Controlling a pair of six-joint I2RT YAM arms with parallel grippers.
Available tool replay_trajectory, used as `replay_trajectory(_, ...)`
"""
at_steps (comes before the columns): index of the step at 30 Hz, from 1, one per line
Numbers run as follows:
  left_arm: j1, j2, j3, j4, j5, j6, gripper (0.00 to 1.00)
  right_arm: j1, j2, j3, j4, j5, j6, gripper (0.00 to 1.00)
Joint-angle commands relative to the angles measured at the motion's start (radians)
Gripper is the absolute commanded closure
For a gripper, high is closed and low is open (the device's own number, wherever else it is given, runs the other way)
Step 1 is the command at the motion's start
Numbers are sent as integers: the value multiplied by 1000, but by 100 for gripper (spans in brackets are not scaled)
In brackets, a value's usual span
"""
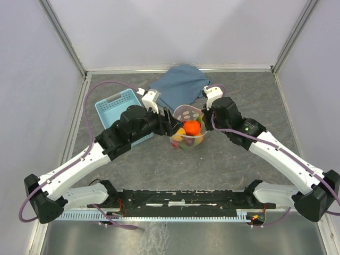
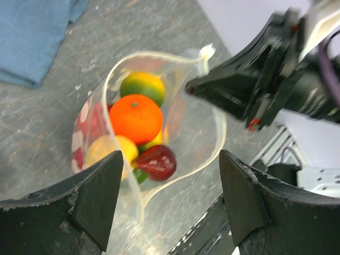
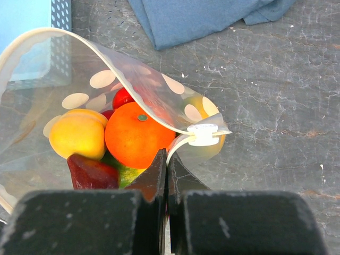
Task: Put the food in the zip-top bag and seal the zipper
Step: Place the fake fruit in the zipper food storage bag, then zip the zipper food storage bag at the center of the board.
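The zip-top bag (image 1: 187,137) stands with its mouth open between my two grippers. Inside lies the food: an orange fruit (image 3: 139,135), a yellow one (image 3: 77,135), a red one (image 3: 123,98), a green-and-orange one (image 2: 142,86) and a dark red one (image 2: 156,162), which looks blurred. My right gripper (image 3: 167,156) is shut on the bag's rim just beside the zipper's white slider (image 3: 204,134). My left gripper (image 2: 171,156) hangs open over the bag mouth, its fingers wide apart with the bag's rim between them. From above, the left gripper (image 1: 171,123) is on the bag's left and the right gripper (image 1: 204,118) on its right.
A folded blue cloth (image 1: 180,87) lies behind the bag. A light-blue basket (image 1: 119,106) sits to the left, partly under the left arm. Grey walls enclose the table. A black and metal rail (image 1: 186,204) runs along the near edge.
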Motion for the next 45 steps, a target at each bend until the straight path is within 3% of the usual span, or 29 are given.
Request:
replay_trajectory(1,-4,-39,-60,-64,17,99,21,-2,-26,42,-4,36,8,98)
replay_trajectory(7,-4,-69,-155,29,-2,150,24,-2,-32,55,-15,23,25,98)
replay_trajectory(13,-3,-80,-264,205,87,209,26,-2,-40,58,-27,20,39,98)
replay_trajectory(22,-4,-9,-256,240,144,302,34,-2,-27,75,-51,27,47,98)
replay_trajectory(25,-4,2,-246,254,155,324,44,-2,-26,75,-50,28,46,98)
replay_trajectory(29,-4,-6,-237,234,160,357,75,-1,-27,75,-55,22,42,98)
replay_trajectory(32,-3,-32,-219,188,152,386,90,-3,-32,76,-59,17,15,96)
replay_trajectory(34,-4,-51,-198,143,137,416,97,-5,-38,83,-64,10,-5,91)
replay_trajectory(40,-4,-81,-113,-41,100,501,97,-36,-70,101,-68,-49,-61,78)
replay_trajectory(45,-2,-98,-72,-151,100,590,97,-109,-116,67,-26,-226,-119,61)
